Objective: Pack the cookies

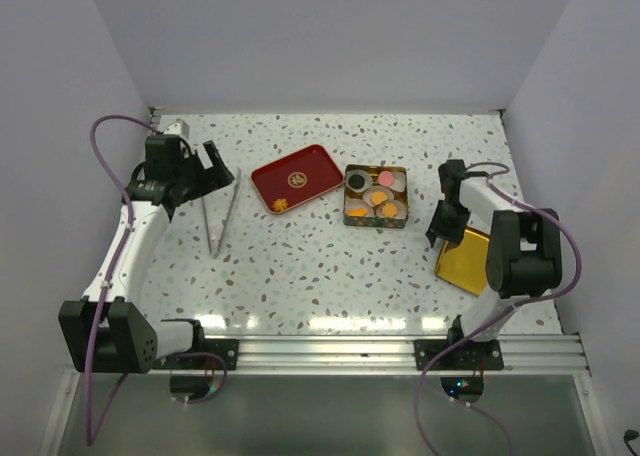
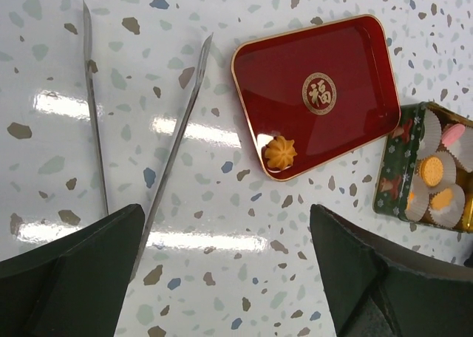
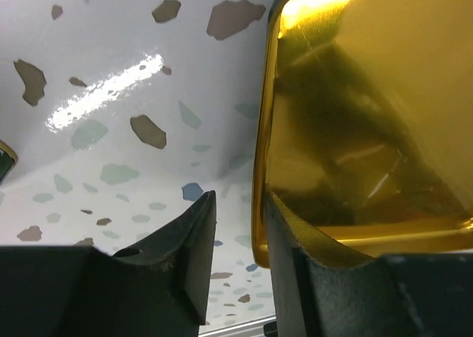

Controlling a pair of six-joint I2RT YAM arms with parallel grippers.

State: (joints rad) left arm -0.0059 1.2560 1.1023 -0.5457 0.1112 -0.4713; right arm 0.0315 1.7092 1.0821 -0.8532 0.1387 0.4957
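Progress: most cookies (image 1: 389, 210) already in the tin (image 1: 376, 224); one orange cookie (image 2: 280, 152) is left on the red tray (image 2: 318, 49) | left gripper (image 2: 225, 237): fingers wide apart, empty | right gripper (image 3: 240, 237): astride the gold lid (image 3: 369, 130) rim, clamped or not I cannot tell | tin not yet covered

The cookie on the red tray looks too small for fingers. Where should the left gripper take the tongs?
Probably from straight above, straddling both arms of the tongs just up from their joined end, nearest the robot. They lie flat in a narrow V, so the open left gripper should fit around both there.
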